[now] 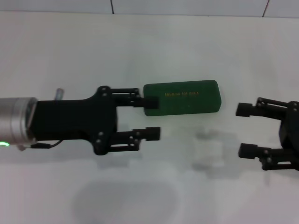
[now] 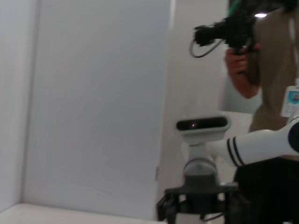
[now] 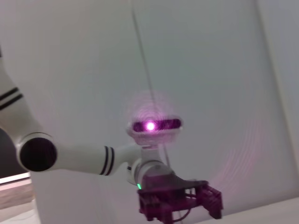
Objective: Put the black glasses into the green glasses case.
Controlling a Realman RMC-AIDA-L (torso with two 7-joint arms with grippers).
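The green glasses case (image 1: 184, 97) lies shut on the white table, gold lettering up, in the middle of the head view. My left gripper (image 1: 152, 117) is open high above the table. Its far fingertip (image 1: 150, 101) overlaps the case's left edge and its near one hangs in front of the case. It does not touch the case. My right gripper (image 1: 245, 129) is open and empty, to the right of the case and apart from it. The black glasses are not in view in any frame.
The white table (image 1: 70, 51) stretches all round the case, with a tiled wall behind. In the left wrist view a person with a camera (image 2: 261, 56) stands behind my right arm (image 2: 257, 144). The right wrist view shows my left arm (image 3: 84, 158).
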